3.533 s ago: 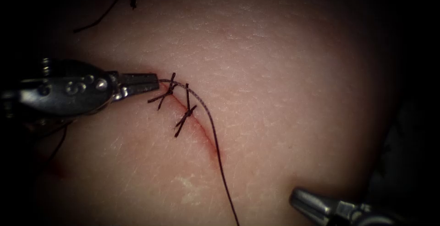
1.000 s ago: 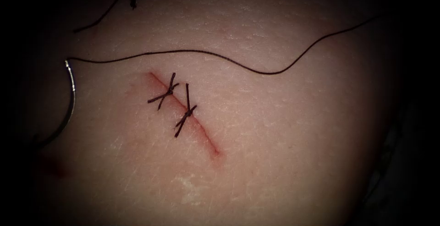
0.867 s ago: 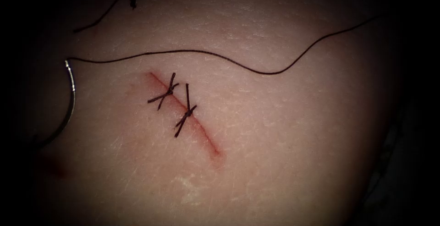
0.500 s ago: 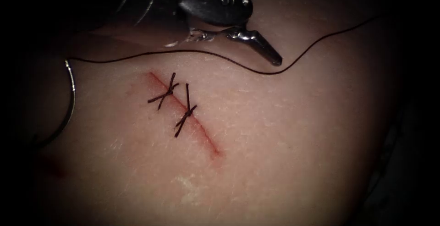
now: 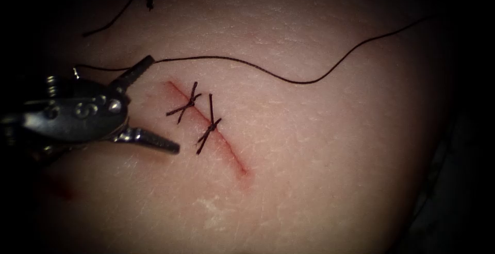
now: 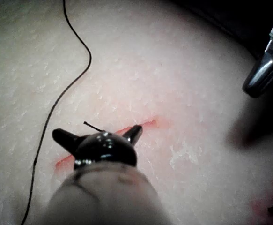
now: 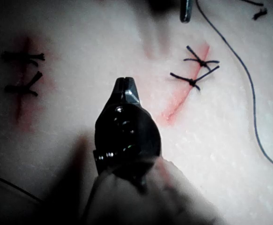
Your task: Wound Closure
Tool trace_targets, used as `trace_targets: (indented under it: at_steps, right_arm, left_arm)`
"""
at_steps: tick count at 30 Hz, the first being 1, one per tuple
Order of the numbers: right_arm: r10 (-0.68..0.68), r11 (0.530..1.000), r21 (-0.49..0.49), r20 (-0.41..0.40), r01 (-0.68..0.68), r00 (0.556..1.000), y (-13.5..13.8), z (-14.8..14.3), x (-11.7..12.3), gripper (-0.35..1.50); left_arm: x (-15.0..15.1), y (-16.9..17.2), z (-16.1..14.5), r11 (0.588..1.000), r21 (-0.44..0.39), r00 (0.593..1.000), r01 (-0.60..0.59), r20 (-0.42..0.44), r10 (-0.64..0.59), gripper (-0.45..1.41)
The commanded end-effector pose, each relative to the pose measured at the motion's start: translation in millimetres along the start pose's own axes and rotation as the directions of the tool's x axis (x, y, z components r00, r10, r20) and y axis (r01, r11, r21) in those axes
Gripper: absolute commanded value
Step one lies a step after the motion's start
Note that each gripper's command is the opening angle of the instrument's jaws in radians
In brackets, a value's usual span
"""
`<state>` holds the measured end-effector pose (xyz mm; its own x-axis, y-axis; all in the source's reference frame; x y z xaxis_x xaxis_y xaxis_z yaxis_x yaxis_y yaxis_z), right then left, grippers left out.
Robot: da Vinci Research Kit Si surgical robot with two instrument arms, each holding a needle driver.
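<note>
The cut (image 5: 227, 148) runs slantwise across the tissue (image 5: 319, 146), with two knotted stitches (image 5: 190, 101) on its upper half. My left tool (image 5: 161, 104) comes in from the left with its jaws wide open and holds nothing. One jaw tip lies by the thread (image 5: 289, 80), the other just left of the cut. The needle (image 5: 76, 71) lies on the tissue left of the cut, mostly hidden behind that tool. In the left wrist view the open jaws (image 6: 99, 133) partly hide the cut (image 6: 143, 124). My right tool (image 7: 125, 86) is shut and holds nothing.
Two cut thread ends (image 5: 111, 19) lie at the far upper left. A spot of red fluid (image 5: 62, 189) sits at the lower left. The right wrist view has a second stitched cut (image 7: 21, 75) beside the first (image 7: 188, 84).
A second ago no tool was in the endoscope view. Half a second ago the left tool stood above the thread; now it is left of the cut, covering the needle.
</note>
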<state>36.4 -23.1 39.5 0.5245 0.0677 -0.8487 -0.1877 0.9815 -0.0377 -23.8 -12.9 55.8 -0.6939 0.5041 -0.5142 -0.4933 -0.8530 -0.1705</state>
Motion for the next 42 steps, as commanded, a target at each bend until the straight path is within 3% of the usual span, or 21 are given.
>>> trace_targets:
  at_steps: [1,15,24,30,33,37,39,42]
  right_arm:
    - [0.001,1.000,0.003,-0.003,-0.001,1.000,-0.7,0.9,-0.1,-0.35]
    - [0.000,1.000,0.004,-0.004,0.000,1.000,-0.9,0.8,0.0,-0.35]
    - [-0.001,1.000,0.005,-0.005,0.001,1.000,-1.1,0.7,0.2,-0.35]
    - [-0.002,1.000,0.004,-0.003,0.002,1.000,-1.2,0.5,0.2,-0.35]
    - [-0.002,1.000,0.004,-0.003,0.002,1.000,-1.2,0.5,0.1,-0.35]
    - [-0.002,1.000,0.004,-0.003,0.002,1.000,-1.3,0.4,0.2,-0.35]
    - [-0.002,1.000,0.005,-0.003,0.002,1.000,-1.3,0.4,0.2,-0.35]
    - [-0.002,1.000,0.003,-0.001,0.002,1.000,-1.3,0.4,0.2,-0.35]
  left_arm:
    - [-1.9,0.8,0.4,1.000,0.023,1.000,0.008,-0.001,-0.008,0.98]
    - [-13.9,0.9,-2.2,0.984,0.154,0.994,0.095,0.035,-0.101,0.84]
    - [-16.8,1.0,0.0,0.981,0.168,0.988,0.094,0.105,-0.113,0.74]
    - [-18.7,1.6,1.8,0.990,0.120,0.987,0.079,0.131,-0.095,0.72]
    - [-19.4,1.5,2.1,0.989,0.125,0.986,0.081,0.134,-0.098,0.60]
    - [-20.2,0.6,1.9,0.986,0.136,0.984,0.094,0.139,-0.113,0.27]
    - [-20.4,0.1,1.7,0.987,0.132,0.984,0.094,0.139,-0.113,0.27]
    - [-21.0,-0.4,1.3,0.986,0.138,0.983,0.098,0.143,-0.118,0.12]
